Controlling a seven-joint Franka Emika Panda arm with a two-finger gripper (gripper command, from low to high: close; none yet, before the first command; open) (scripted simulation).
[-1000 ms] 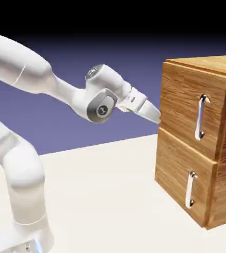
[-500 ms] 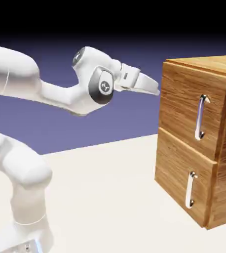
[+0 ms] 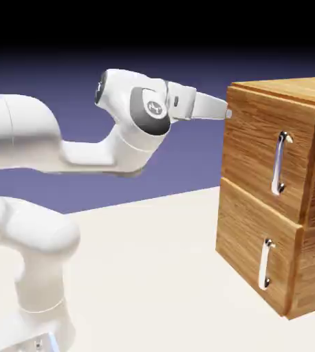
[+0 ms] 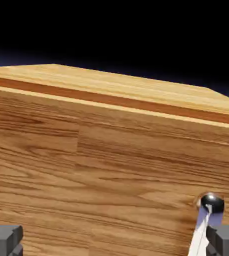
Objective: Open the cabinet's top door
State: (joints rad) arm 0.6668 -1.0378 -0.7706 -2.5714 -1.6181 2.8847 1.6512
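The cabinet (image 3: 310, 90) of brown wood grain stands at the exterior view's right. Its top door (image 3: 254, 144) is shut and carries a vertical silver handle (image 3: 279, 163). My gripper (image 3: 224, 111) points level at the top door's upper left edge, close to the wood, well left of the handle and above its top end. In the hand view the top door (image 4: 96, 170) fills the lower part of the frame, and the handle's upper end (image 4: 211, 203) shows at lower right, just above the right fingertip (image 4: 228, 241). The gripper (image 4: 116, 244) is open with nothing between its fingers.
Below the top door sits the lower door (image 3: 248, 240), shut, with its own silver handle (image 3: 265, 263). The cabinet rests on a pale table (image 3: 146, 275). The arm's elbow and base rise at the exterior view's left.
The hand has risen and moved right, from beside the top door's lower left corner to its upper left edge. It has levelled out. The jaws stayed open.
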